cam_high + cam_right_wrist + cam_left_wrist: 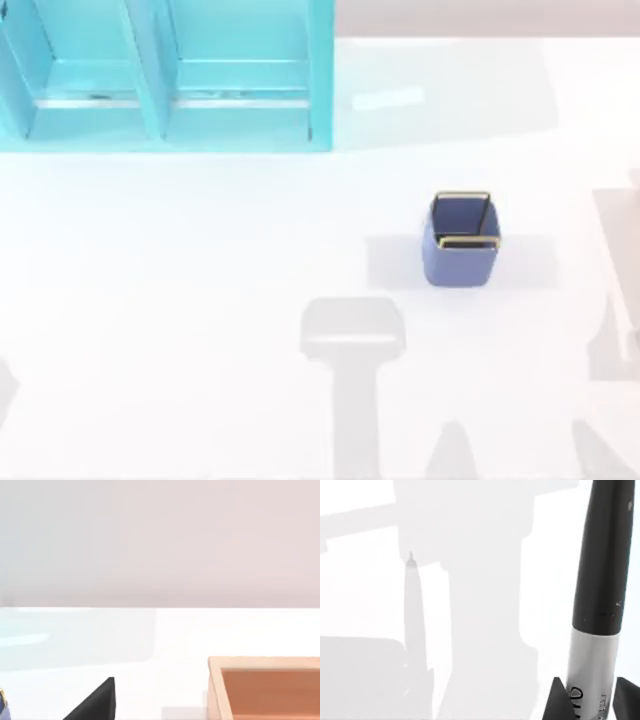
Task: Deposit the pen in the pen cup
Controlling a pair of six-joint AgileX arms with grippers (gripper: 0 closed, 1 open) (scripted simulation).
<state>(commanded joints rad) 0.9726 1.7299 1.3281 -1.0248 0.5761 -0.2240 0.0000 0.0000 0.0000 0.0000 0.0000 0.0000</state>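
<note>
Left gripper [592,700] clamps the pen [600,605]
Pen stands between the jaws — black end jutting beyond them; right gripper's [95,702] jaw state unreadable; pen cup [460,243] stands apart.

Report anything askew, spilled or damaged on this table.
Nothing stands out. The pen cup stands upright and intact on the white table, with nothing spilled beside it. The pen is unbroken, held between the left gripper fingers. The turquoise shelf unit looks square.
</note>
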